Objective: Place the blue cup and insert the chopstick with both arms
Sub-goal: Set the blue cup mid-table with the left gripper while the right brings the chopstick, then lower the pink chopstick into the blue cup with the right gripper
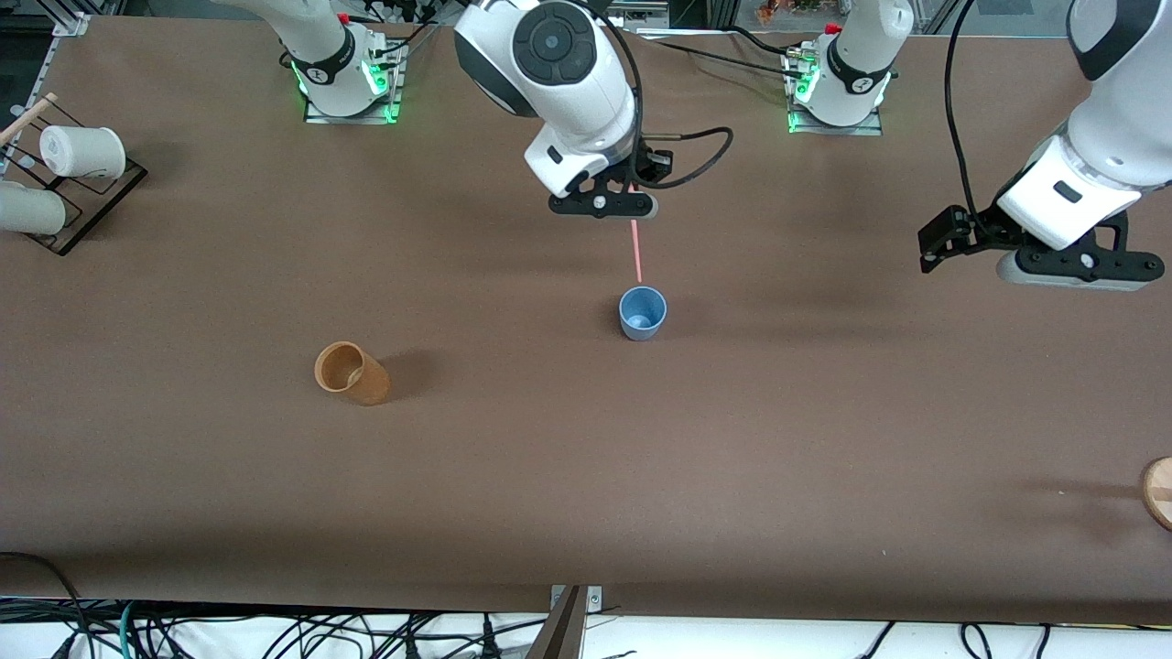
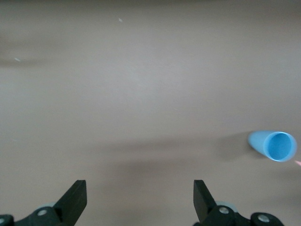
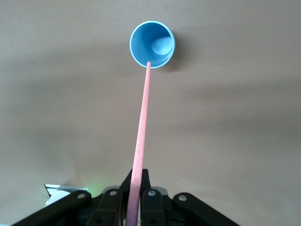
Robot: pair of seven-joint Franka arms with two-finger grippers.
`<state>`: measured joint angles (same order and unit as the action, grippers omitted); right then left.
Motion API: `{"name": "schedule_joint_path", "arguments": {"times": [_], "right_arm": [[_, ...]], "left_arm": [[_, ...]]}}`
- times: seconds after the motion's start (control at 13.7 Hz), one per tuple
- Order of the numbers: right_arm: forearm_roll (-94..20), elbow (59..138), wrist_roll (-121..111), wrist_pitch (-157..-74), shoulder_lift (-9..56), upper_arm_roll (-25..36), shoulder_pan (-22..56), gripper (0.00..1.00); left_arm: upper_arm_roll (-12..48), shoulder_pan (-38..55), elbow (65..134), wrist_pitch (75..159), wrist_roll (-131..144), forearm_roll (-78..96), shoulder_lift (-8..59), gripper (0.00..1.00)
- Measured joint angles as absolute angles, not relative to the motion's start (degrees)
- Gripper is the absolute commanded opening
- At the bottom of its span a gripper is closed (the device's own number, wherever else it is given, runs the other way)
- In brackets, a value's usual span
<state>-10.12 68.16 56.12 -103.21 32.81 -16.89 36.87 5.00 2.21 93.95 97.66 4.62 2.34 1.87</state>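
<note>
The blue cup (image 1: 643,313) stands upright near the middle of the table. It also shows in the right wrist view (image 3: 152,44) and the left wrist view (image 2: 275,146). My right gripper (image 1: 604,205) is shut on the pink chopstick (image 1: 635,250) and holds it up over the table. The stick hangs down with its lower tip just above the cup's rim, as the right wrist view (image 3: 141,136) shows. My left gripper (image 1: 1062,261) is open and empty, in the air over the left arm's end of the table, apart from the cup.
An orange-brown cup (image 1: 352,372) stands upright toward the right arm's end, nearer the front camera than the blue cup. A black rack (image 1: 69,197) with white cups (image 1: 81,151) stands at the right arm's end. A round wooden piece (image 1: 1158,490) sits at the left arm's end.
</note>
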Motion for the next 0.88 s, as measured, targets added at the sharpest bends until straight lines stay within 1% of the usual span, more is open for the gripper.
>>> {"name": "schedule_joint_path", "arguments": {"times": [0.15, 0.36, 0.66, 0.73, 0.8, 0.88], "right_arm": [[-10.08, 67.35, 56.48, -103.7, 34.21, -16.87, 37.34, 0.0], [-8.6, 67.27, 56.61, -103.95, 35.64, -16.76, 37.79, 0.0], [-7.73, 67.27, 56.61, -105.51, 37.42, -16.49, 37.82, 0.0], [-7.31, 67.26, 56.61, -105.79, 37.86, -16.45, 37.82, 0.14], [-6.66, 67.27, 56.62, -106.01, 38.41, -16.44, 37.83, 0.66], [-6.16, 67.27, 56.63, -106.39, 38.94, -16.44, 37.86, 1.0]], "left_arm": [[4.61, 2.21, 93.85, 95.6, 4.62, 2.61, 0.98, 1.0], [4.52, 2.24, 91.92, 92.31, 4.36, -0.64, 0.88, 1.0], [4.47, 2.19, 91.1, 89.89, 4.09, -1.17, 1.09, 1.0], [4.43, 1.99, 91.1, 89.54, 3.98, -0.98, 1.18, 1.0], [4.42, 1.61, 91.1, 89.34, 3.25, -0.81, 1.26, 1.0], [4.33, 1.29, 91.1, 89.23, 2.12, -0.75, 1.31, 1.0]]}}
